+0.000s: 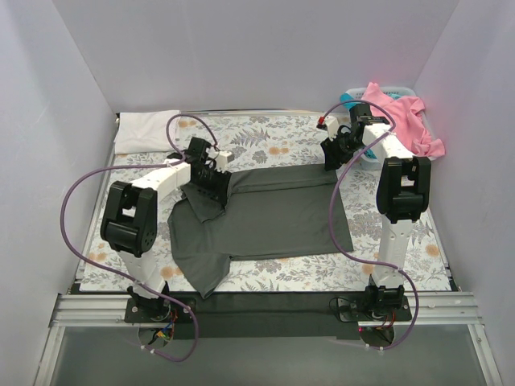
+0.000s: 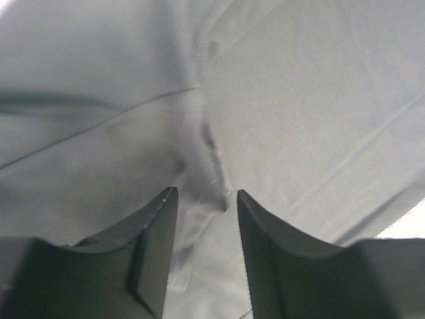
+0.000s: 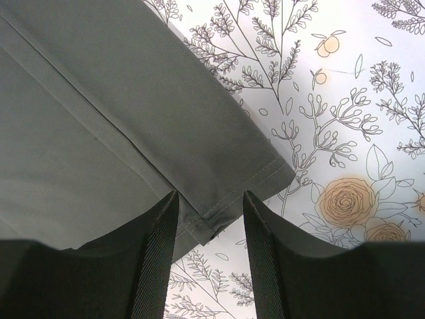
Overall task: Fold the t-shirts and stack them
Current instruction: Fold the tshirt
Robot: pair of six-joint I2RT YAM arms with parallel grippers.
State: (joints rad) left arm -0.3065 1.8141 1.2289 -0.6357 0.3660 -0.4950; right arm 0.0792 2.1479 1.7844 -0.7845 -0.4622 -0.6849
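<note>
— Where's the shirt I'm working on?
— The dark charcoal grey cloth t-shirt (image 1: 273,217) lies spread across the middle of the counter, on the floral-patterned cloth (image 1: 273,141).
— And my end effectors?
— I see the left end effector (image 2: 207,193) low over the shirt's left part, jaws narrowly parted at a small ridge of fabric. The right end effector (image 3: 211,194) is at the far right hem corner, jaws narrowly parted either side of it.
— The others?
— A folded white t-shirt (image 1: 145,130) lies far left. A crumpled pink t-shirt (image 1: 402,121) is far right.
</note>
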